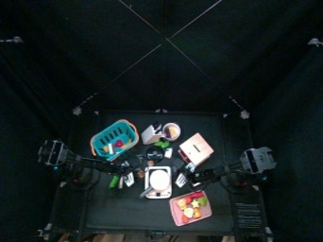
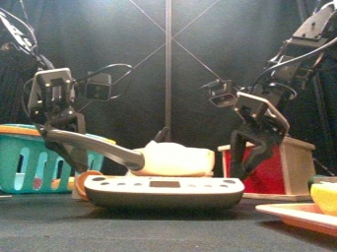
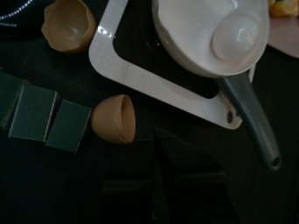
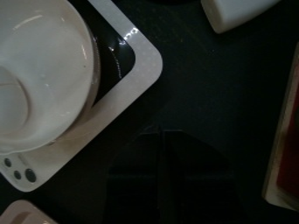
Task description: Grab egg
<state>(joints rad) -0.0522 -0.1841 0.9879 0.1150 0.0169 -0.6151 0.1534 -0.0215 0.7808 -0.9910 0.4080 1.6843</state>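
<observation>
A brown egg [image 3: 114,118] lies on the black table beside the white scale [image 3: 140,66], just ahead of my left gripper [image 3: 155,149], which hangs empty above the table with its jaws together. A second brown egg [image 3: 68,22] lies farther off by the scale's corner. In the front view one egg [image 2: 90,183] shows at the scale's left end, below the left gripper [image 2: 69,148]. My right gripper [image 4: 170,144] is shut and empty over bare table beside the scale [image 4: 128,83]. It hangs on the right in the front view [image 2: 250,157].
A white bowl with a handle [image 3: 216,39] sits on the scale. A teal basket [image 1: 113,140] stands at the back left, a red and white box [image 1: 195,148] at the back right, and a pink plate with fruit [image 1: 192,206] at the front right.
</observation>
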